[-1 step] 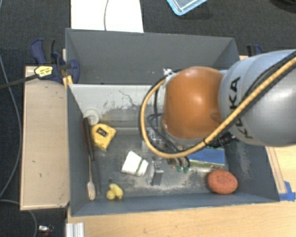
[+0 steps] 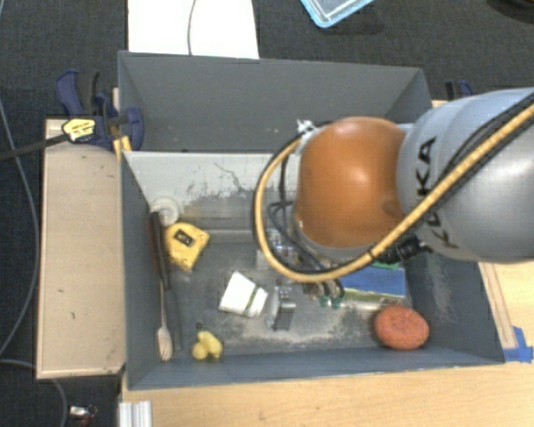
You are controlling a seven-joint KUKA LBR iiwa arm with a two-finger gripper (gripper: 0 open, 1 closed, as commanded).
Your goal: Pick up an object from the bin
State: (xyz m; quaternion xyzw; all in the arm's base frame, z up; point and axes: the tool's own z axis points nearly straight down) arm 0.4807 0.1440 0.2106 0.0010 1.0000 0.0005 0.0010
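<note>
Grey metal bin [image 2: 267, 96] on dark carpet. No object appears lifted, so the whole pick seems still to do. The gripper [image 2: 285, 313], below the arm's orange cover [image 2: 351, 181], sits low at the bin's front middle, just beside a white block [image 2: 240, 294]. Whether it is open or closed cannot be told.

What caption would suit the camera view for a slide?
The pincer in the bin beside a white block, between a yellow tape measure and a reddish ball.
</note>
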